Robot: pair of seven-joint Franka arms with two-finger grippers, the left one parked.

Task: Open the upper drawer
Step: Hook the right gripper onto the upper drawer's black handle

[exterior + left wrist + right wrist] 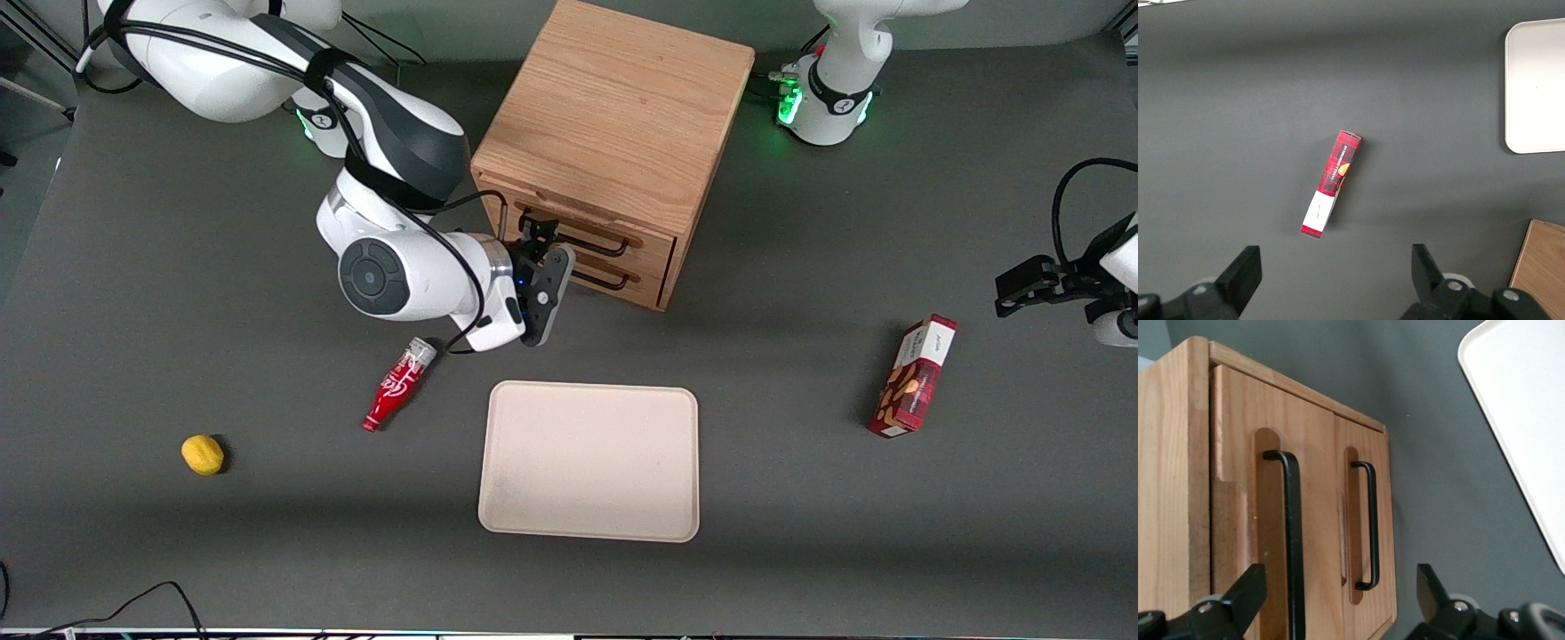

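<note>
The oak cabinet stands at the back middle of the table. Its upper drawer has a light wood front and a thin black wire handle; it looks shut. The lower drawer sits just beneath it. My right gripper is open and empty, close in front of the drawer fronts at the working arm's end of the upper handle. In the right wrist view the gripper spans both handles: the upper drawer's handle runs down close to one finger, without touching it.
A cream tray lies nearer the front camera than the cabinet, also in the right wrist view. A red bottle lies under my forearm. A lemon is toward the working arm's end, a red box toward the parked arm's.
</note>
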